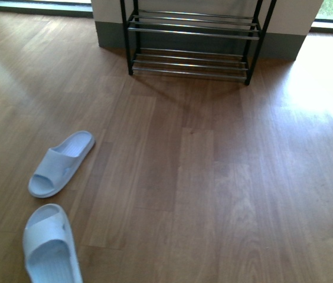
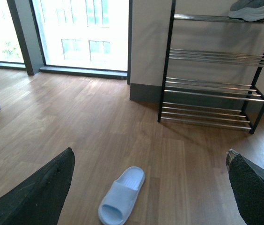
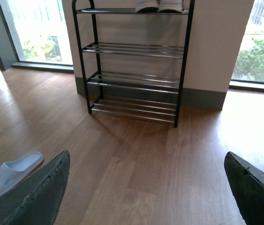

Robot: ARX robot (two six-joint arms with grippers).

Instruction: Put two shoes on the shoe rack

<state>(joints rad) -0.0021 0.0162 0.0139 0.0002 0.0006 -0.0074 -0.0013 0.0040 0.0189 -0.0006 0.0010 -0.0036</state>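
One pale slipper (image 1: 60, 163) and its twin (image 1: 49, 244) lie on the floor (image 1: 214, 177), far from the shoe rack (image 1: 193, 41). The left gripper (image 2: 149, 153) and right gripper (image 3: 147, 155) are spread wide, holding nothing.

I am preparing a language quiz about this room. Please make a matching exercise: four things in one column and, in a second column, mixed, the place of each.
Things:
1. shoe rack
2. nearer slipper
3. farther slipper
4. grey shoe

Places:
a. on the rack's top tier
b. on the floor, cut by the front view's lower edge
c. standing by the wall
d. on the floor, beyond the other slipper, short of the rack

Pairs: 1-c, 2-b, 3-d, 4-a
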